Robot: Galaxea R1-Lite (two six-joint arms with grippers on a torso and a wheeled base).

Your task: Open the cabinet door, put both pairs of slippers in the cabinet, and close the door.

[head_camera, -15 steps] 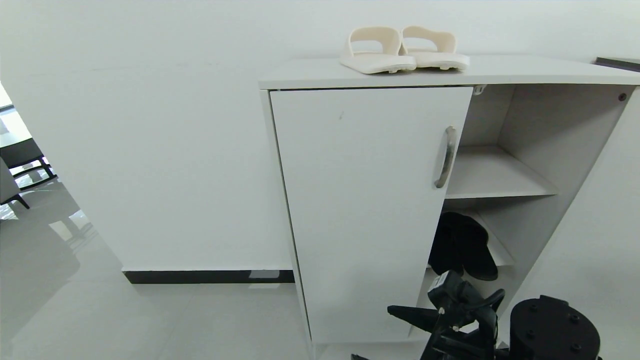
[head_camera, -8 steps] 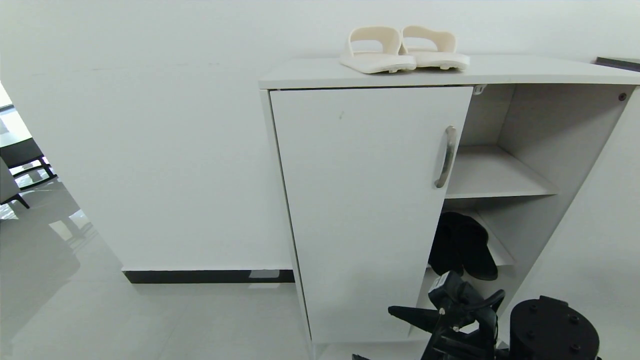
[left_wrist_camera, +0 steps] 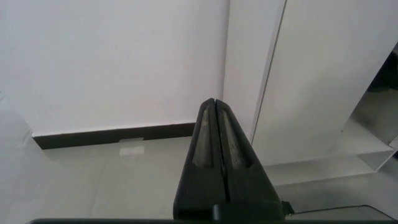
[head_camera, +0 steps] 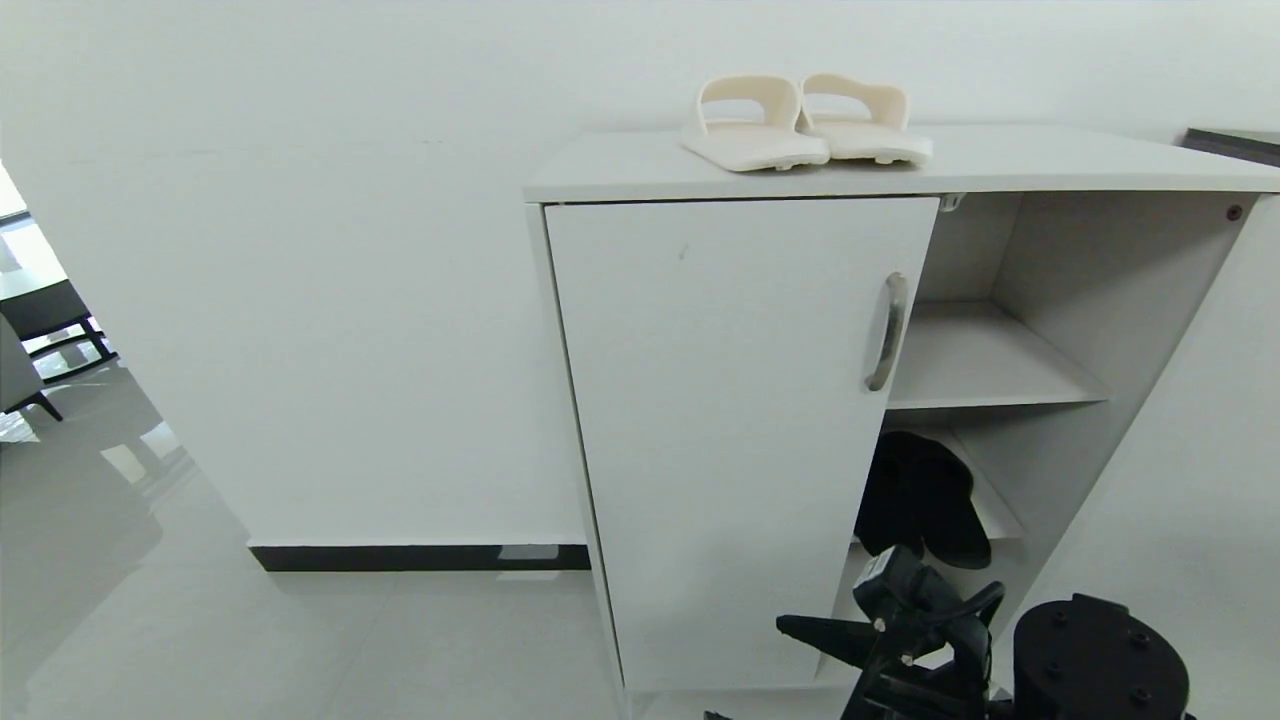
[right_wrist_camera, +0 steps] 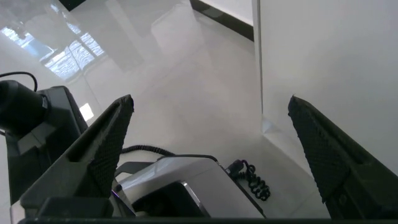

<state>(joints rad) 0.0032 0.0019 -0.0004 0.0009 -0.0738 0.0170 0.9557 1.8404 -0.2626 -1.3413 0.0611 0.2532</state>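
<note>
On the cabinet (head_camera: pixel 1050 155) top, at 12 o'clock from the shut door (head_camera: pixel 730 430): cream slippers (head_camera: pixel 805 125), side by side. On the lower shelf of the open bay, at 5 o'clock from the handle (head_camera: pixel 888 332): black slippers (head_camera: pixel 925 500). Left pincer (left_wrist_camera: pixel 215 109) pressed together, empty, low, short of the door. Right pincer (right_wrist_camera: pixel 210 102) spread wide over the floor (right_wrist_camera: pixel 186 62), beside a white panel (right_wrist_camera: pixel 323 56).

A plain white wall (head_camera: pixel 300 300) runs down to a dark baseboard (head_camera: pixel 420 556). The floor (head_camera: pixel 250 650) is pale, glossy tile. At the far left an opening shows a dark table (head_camera: pixel 45 305) and a grey chair (head_camera: pixel 15 375) in brighter light. A window-shaped glare (right_wrist_camera: pixel 62 53) lies on the tiles.
</note>
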